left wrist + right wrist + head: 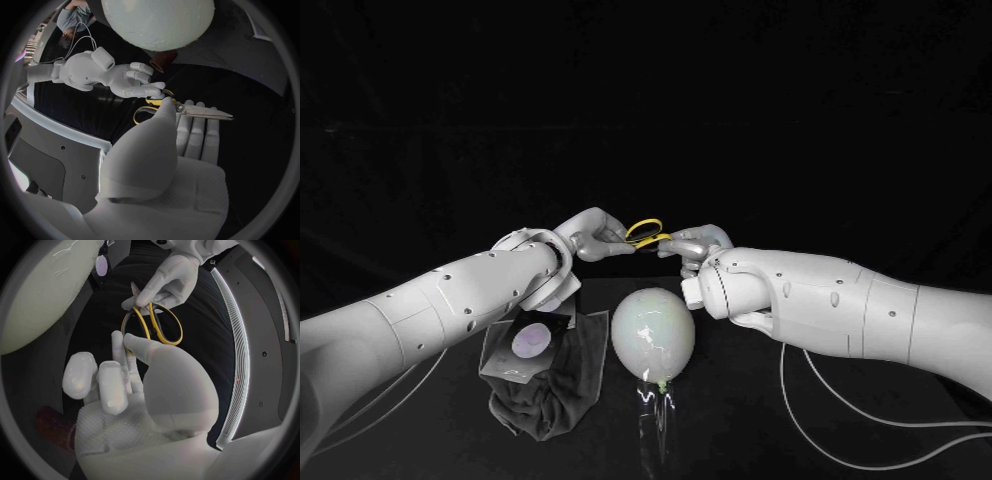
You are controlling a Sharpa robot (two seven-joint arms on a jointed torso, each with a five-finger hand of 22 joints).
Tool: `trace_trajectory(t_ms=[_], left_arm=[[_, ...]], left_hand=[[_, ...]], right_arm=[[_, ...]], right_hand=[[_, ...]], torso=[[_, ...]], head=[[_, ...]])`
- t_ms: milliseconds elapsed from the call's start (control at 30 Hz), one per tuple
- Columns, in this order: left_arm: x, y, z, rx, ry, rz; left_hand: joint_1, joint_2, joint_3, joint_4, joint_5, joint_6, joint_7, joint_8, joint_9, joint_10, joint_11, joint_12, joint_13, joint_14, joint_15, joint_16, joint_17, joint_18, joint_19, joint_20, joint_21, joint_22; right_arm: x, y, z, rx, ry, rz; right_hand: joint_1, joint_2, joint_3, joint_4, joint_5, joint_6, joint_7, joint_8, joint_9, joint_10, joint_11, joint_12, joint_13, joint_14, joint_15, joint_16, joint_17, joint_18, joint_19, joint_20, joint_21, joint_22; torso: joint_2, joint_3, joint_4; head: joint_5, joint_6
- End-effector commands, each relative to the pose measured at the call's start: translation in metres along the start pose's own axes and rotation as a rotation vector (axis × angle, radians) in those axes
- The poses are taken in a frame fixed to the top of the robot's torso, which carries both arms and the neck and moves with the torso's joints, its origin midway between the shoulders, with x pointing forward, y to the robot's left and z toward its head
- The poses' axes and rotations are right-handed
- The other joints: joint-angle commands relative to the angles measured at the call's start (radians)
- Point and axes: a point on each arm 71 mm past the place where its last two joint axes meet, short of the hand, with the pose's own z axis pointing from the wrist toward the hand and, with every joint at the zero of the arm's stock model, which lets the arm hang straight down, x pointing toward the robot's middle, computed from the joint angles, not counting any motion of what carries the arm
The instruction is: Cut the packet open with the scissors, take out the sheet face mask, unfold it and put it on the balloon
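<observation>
Your left hand (599, 238) pinches the scissors (646, 233) near the blades at mid-frame. The loops are turned toward your right hand (689, 245), likely so it can thread in for cutting. Its fingertips meet a yellow loop and grip it. The packet (531, 340) lies lower left on a dark cloth (545, 405), apparently uncut, the mask presumably inside. The balloon (655, 335) sits just beside it.

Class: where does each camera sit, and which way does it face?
Head view: on the robot's head, looking down at the black table; its left arm and right arm show.
Left wrist view: behind the left hand, facing yellow-handled scissors and pale oval balloon.
Right wrist view: behind the right hand, facing the scissors.
All share the scissors, held between both hands.
</observation>
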Motion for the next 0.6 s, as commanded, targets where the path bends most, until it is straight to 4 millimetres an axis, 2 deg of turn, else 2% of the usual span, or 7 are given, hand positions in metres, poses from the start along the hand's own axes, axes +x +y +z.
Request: trace_trajectory(t_ms=[33,133,300,333,467,567,600], left_arm=[[-0.0007,-0.0016,0.0002,0.007,-0.001,0.003],[-0.0013,-0.0013,-0.0002,0.008,-0.004,0.005],[-0.0021,-0.0006,-0.0009,0.006,-0.008,-0.006],[-0.0022,-0.0005,-0.0012,0.005,-0.009,-0.011],[-0.0019,-0.0003,-0.0015,0.0,-0.006,-0.025],[-0.0014,0.0,-0.0017,-0.006,-0.001,-0.043],[-0.0013,0.0001,-0.0018,-0.009,0.001,-0.049]], left_hand=[[0.019,0.004,0.026,-0.001,0.004,0.013,-0.004,0.008,0.009,0.016,-0.004,-0.003,-0.001,0.013,-0.003,0.007,0.002,0.014,0.012,0.0,0.007,0.002],[0.018,0.006,0.069,0.008,0.004,0.027,-0.01,0.019,0.018,0.044,-0.012,-0.002,0.0,0.035,-0.01,0.014,0.008,0.014,0.024,-0.005,0.015,0.004],[0.001,-0.006,0.124,0.018,0.003,0.027,-0.011,0.027,0.028,0.058,-0.016,-0.006,-0.001,0.046,-0.014,0.013,0.012,0.013,0.031,-0.006,0.02,0.005],[-0.011,-0.016,0.155,0.018,0.003,0.025,-0.01,0.031,0.034,0.061,-0.016,-0.007,-0.001,0.049,-0.014,0.011,0.013,0.012,0.032,-0.006,0.022,0.005],[-0.027,-0.028,0.187,0.017,0.003,0.024,-0.011,0.037,0.042,0.067,-0.018,-0.007,-0.001,0.055,-0.016,0.01,0.016,0.013,0.034,-0.006,0.024,0.005],[-0.049,-0.045,0.233,0.014,0.003,0.023,-0.011,0.045,0.053,0.073,-0.02,-0.007,-0.001,0.061,-0.017,0.008,0.02,0.013,0.037,-0.006,0.027,0.005],[-0.079,-0.066,0.295,0.008,0.004,0.018,-0.01,0.056,0.067,0.077,-0.023,-0.009,-0.002,0.065,-0.016,0.005,0.025,0.012,0.038,-0.007,0.031,0.005]], right_arm=[[0.0008,0.0018,-0.0004,-0.018,0.027,-0.016],[0.0,0.0015,-0.0005,-0.018,0.031,-0.022],[-0.0017,0.0007,-0.0001,-0.014,0.042,-0.03],[-0.0021,0.0005,0.0,-0.014,0.048,-0.032],[-0.0016,0.001,0.0,-0.024,0.069,-0.04],[0.0,0.0022,-0.0002,-0.042,0.096,-0.049],[0.0004,0.0027,-0.0002,-0.05,0.105,-0.052]], right_hand=[[-0.001,0.009,0.008,-0.001,0.003,0.004,0.0,0.006,0.002,0.039,-0.031,0.002,-0.001,0.016,-0.006,0.004,-0.002,0.011,-0.001,-0.004,-0.002,-0.001],[-0.001,0.009,0.008,-0.001,0.003,0.004,0.0,0.006,0.002,0.039,-0.031,0.002,-0.001,0.016,-0.006,0.004,-0.002,0.011,-0.001,-0.004,-0.002,-0.001],[-0.004,0.006,0.012,-0.002,0.003,0.002,0.0,0.007,0.005,0.037,-0.03,0.001,0.0,0.014,-0.006,0.0,-0.012,0.014,-0.01,-0.004,-0.01,-0.014],[-0.007,0.005,0.015,-0.002,0.003,0.0,0.001,0.007,0.006,0.034,-0.029,0.0,0.001,0.013,-0.005,-0.002,-0.016,0.014,-0.013,-0.004,-0.012,-0.017],[-0.021,0.002,0.018,0.002,0.003,-0.015,0.007,0.002,0.01,0.015,-0.023,-0.008,0.002,0.004,0.0,-0.017,-0.046,0.023,-0.044,-0.001,-0.039,-0.059],[-0.041,-0.003,-0.003,0.007,0.004,-0.047,0.02,-0.006,0.017,-0.035,-0.003,-0.035,-0.005,-0.09,0.018,-0.139,-0.271,0.057,-0.195,0.013,-0.172,-0.248],[-0.053,-0.008,-0.017,0.014,0.003,-0.067,0.03,-0.02,0.012,-0.067,0.01,-0.053,-0.012,-0.178,0.031,-0.237,-0.43,0.08,-0.321,0.024,-0.28,-0.391]], torso=[[0.001,-0.0001,-0.0002],[0.001,-0.0004,-0.0003],[0.0,-0.0002,0.0001],[0.0,0.0,-0.0002],[0.0,-0.0003,-0.0001],[0.0,0.0003,-0.0003],[0.0,0.0001,-0.0004]], head=[[0.001,-0.001],[0.001,-0.001],[0.003,-0.002],[0.003,-0.002],[0.004,-0.001],[0.005,0.0],[0.005,0.0]])
